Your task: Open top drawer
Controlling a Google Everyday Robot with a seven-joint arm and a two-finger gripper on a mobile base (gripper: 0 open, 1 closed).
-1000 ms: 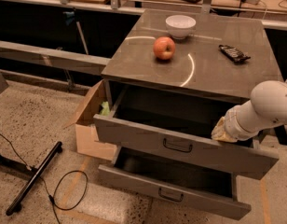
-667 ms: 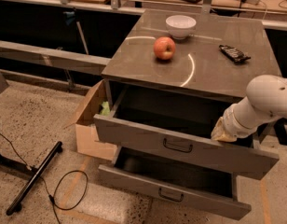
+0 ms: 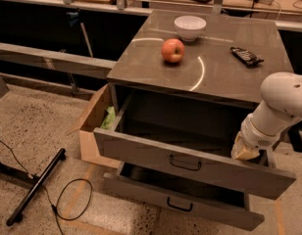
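Observation:
The top drawer (image 3: 141,153) is a wide grey metal drawer with a small dark loop handle (image 3: 185,163) at the centre of its flat front. It stands pulled far out of the cabinet, and its dark inside shows. My gripper (image 3: 246,152), at the end of the white arm (image 3: 283,102), sits at the drawer's right end, just behind the front panel's top edge. The matching lower drawer (image 3: 141,192) is pulled out further beneath it.
On the cabinet top (image 3: 224,77) lie a red apple (image 3: 173,50), a white bowl (image 3: 189,27) and a dark snack packet (image 3: 246,56). An open cardboard box (image 3: 92,126) stands against the cabinet's left side. A black stand leg (image 3: 36,187) and cable (image 3: 72,199) lie on the floor at left.
The top drawer has come a little further out toward the camera. My gripper and arm have moved forward with its right end.

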